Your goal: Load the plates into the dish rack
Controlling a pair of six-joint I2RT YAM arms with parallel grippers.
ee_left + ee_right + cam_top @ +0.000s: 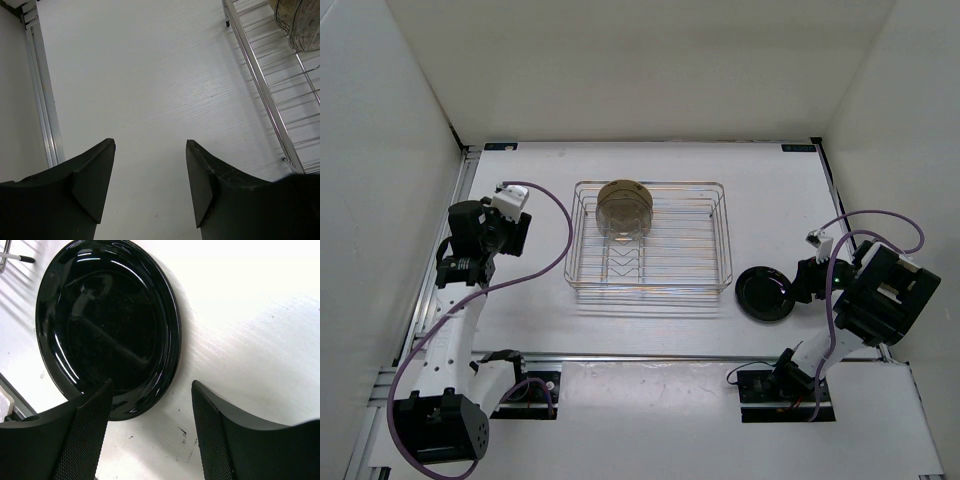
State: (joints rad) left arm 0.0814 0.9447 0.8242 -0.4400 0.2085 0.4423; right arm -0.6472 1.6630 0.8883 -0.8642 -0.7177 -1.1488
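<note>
The chrome wire dish rack [695,245] sits mid-table. Plates stand on edge close together in its far left part, a tan one [623,190] behind and a translucent speckled one [623,222] in front. The left wrist view catches the rack's left rail [260,85] and the translucent plate [300,25]. A glossy black plate [765,293] lies flat on the table right of the rack. My right gripper [807,280] is open at that plate's [107,325] near right rim, one finger [90,430] over the rim, the other over the table. My left gripper [150,141] is open and holds nothing, left of the rack.
White walls enclose the table on three sides. An aluminium rail [42,95] runs along the table's left edge, close to my left gripper. Cables loop from both arms [555,250]. The rack's right half holds only bare wire prongs [640,262].
</note>
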